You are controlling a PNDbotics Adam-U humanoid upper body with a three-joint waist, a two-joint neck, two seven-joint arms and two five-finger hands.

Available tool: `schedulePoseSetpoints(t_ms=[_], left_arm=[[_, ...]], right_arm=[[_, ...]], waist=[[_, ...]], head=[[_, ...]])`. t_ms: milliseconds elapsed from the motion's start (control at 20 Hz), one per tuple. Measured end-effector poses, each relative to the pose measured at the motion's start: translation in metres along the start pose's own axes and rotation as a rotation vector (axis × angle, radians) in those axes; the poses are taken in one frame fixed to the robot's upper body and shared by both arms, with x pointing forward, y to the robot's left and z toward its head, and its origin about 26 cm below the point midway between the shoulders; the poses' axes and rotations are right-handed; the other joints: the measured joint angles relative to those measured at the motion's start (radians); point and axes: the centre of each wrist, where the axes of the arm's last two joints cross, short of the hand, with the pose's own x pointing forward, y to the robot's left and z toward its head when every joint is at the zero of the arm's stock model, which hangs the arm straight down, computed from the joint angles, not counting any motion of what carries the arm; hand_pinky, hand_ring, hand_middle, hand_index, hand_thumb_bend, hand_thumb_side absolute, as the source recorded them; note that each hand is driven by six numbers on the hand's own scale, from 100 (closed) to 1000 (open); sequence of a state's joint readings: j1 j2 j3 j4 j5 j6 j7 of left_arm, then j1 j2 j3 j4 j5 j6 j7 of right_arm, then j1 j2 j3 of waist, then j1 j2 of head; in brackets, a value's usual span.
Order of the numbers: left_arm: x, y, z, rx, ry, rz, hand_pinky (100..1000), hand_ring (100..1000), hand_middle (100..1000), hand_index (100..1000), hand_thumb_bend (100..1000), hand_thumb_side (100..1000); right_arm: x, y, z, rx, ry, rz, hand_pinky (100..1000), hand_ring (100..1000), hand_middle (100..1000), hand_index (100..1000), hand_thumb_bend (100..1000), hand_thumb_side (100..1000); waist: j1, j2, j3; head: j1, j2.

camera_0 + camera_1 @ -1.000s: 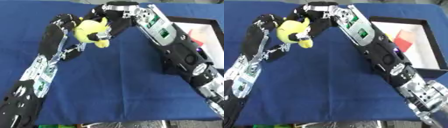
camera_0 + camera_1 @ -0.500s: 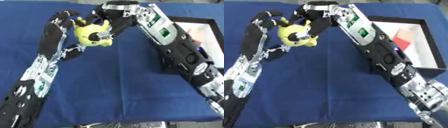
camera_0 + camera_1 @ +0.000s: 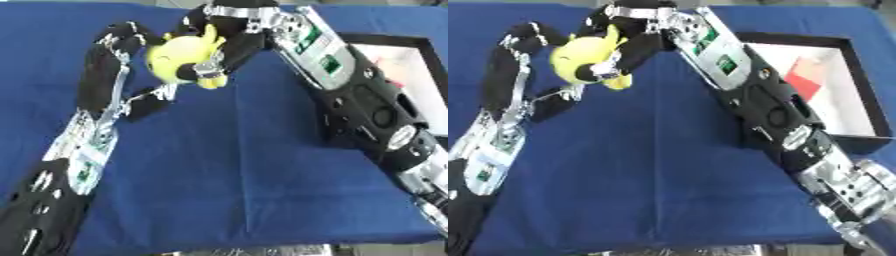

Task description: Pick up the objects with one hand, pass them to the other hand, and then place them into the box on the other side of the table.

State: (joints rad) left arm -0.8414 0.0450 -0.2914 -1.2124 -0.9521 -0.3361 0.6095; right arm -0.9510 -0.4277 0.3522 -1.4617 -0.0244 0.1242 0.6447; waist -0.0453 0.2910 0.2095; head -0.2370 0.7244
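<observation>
Yellow plush toy (image 3: 584,60) sits in the upper left of the frame, caught between both hands and apparently lifted off the blue cloth (image 3: 236,175), though contact with the cloth cannot be ruled out from above. Looks like the handover itself: right hand (image 3: 642,45) reaches across from the upper middle, dark fingers curled over the top and right side of the toy, one dark, silver-jointed fingertip pressing its lower front. Left hand (image 3: 525,39) bends in close against the toy's far left side, presumably to give it up or take it; dark fingers there are in plain view, curled at the toy's upper left side. Makes sense as a pass toward the box (image 3: 798,36) at the right edge, well apart from the toy, with a red thing (image 3: 802,75) already lying inside on its white floor. Hidden or cut off: the toy's back and underside, most of the box in the left eye view, and the near corner of the box behind the right forearm.
</observation>
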Motion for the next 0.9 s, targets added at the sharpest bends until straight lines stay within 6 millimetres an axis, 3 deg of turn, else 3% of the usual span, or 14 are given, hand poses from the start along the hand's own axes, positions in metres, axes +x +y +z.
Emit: schedulePoseSetpoints(t_ms=[200,500,700,900], left_arm=[[0.0007,-0.0005,-0.0002,0.027,-0.007,0.032,728,521,418,660,100,457],[0.0011,-0.0008,-0.0002,0.033,-0.019,0.047,726,518,405,642,100,449],[0.0013,-0.0009,-0.0003,0.033,-0.024,0.050,724,516,402,639,100,441],[0.0017,-0.0012,-0.0006,0.031,-0.032,0.054,723,516,403,639,100,443]], right_arm=[[0.0000,-0.0008,0.0006,-0.004,-0.011,0.009,946,1000,566,641,379,260],[-0.0001,-0.0011,0.0010,-0.002,-0.038,0.020,941,1000,596,671,346,207],[-0.0002,-0.0010,0.0010,-0.006,-0.053,0.026,935,1000,618,688,228,147],[-0.0002,-0.0009,0.0009,-0.011,-0.072,0.041,921,1000,627,683,200,109]], waist=[[-0.002,0.000,0.000],[-0.003,0.000,0.000],[-0.002,0.000,0.000],[-0.002,0.000,0.000]], head=[[-0.001,-0.002],[-0.002,-0.006],[-0.002,-0.006],[-0.002,-0.006]])
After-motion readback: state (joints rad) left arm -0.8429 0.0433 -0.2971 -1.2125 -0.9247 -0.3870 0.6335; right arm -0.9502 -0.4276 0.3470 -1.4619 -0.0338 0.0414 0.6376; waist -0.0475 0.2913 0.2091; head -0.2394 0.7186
